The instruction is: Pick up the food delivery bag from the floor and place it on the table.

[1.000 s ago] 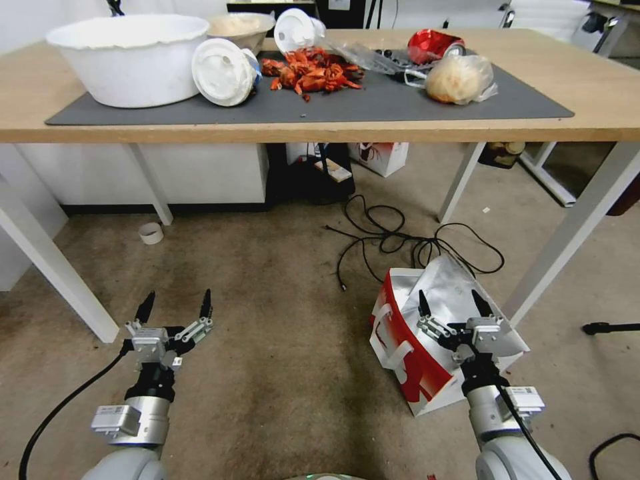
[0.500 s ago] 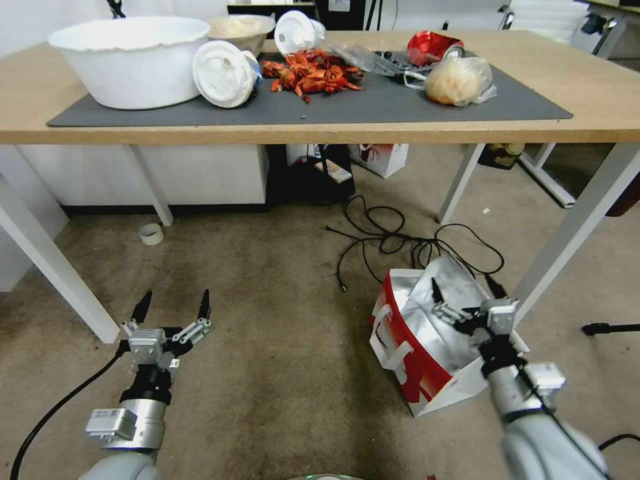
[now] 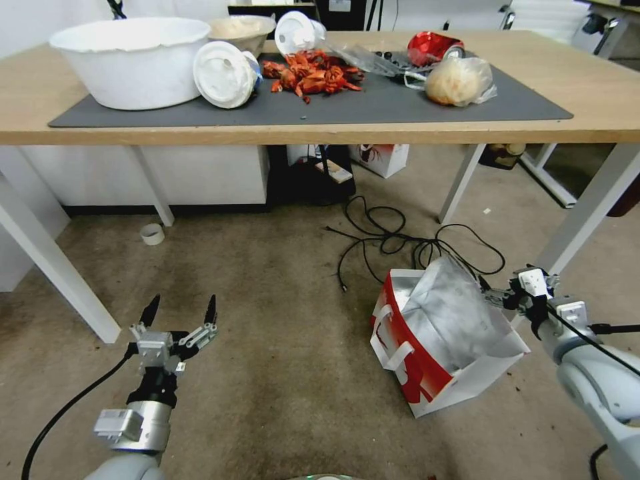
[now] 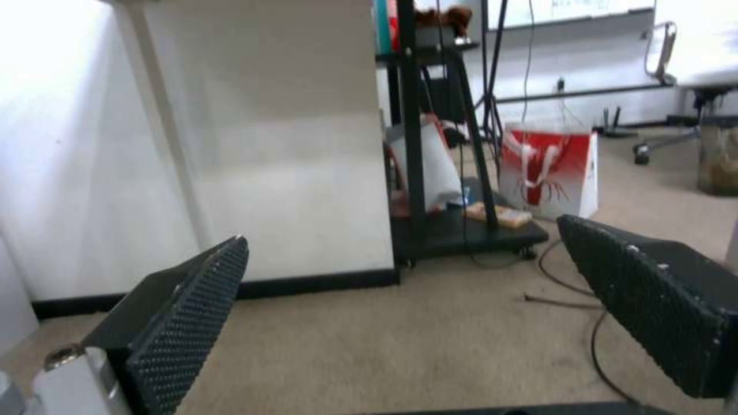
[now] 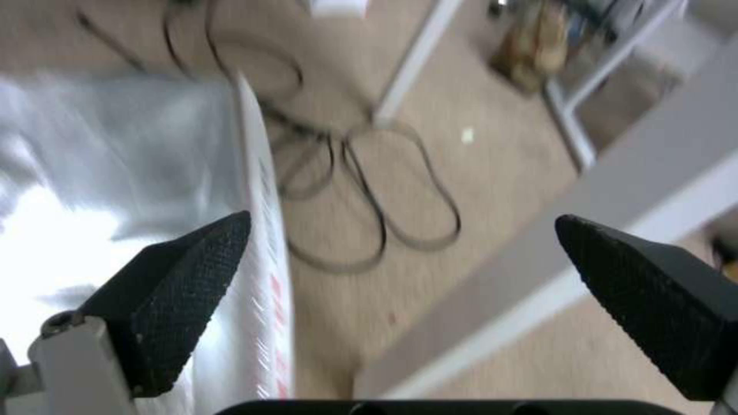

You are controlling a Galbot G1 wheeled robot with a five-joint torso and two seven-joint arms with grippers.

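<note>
**Arm and gripper status**

The left gripper [image 3: 180, 311] is held at lower left of the head view, jaws spread, pointing upward. The right gripper [image 3: 499, 293] is positioned at right centre, jaws parted wide, arm angled inward.

grippers: 2 [image 3: 180, 308] [image 3: 497, 293] | delivery bags: 2 [image 3: 440, 333] [image 3: 380, 157] | white lidded cups: 2 [image 3: 223, 73] [image 3: 297, 30] | bowls: 2 [image 3: 130, 60] [image 3: 240, 28] | tape roll: 1 [image 3: 152, 233]

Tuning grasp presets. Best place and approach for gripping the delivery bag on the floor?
Probably the bag's top rim on its right wall, from above. It stands upright on the floor with the mouth wide open, so that thin edge is free to pinch. The right gripper, open, is beside that rim. The white strap handles lie flat against the red side, harder to catch. The left gripper is open, far off.
</note>
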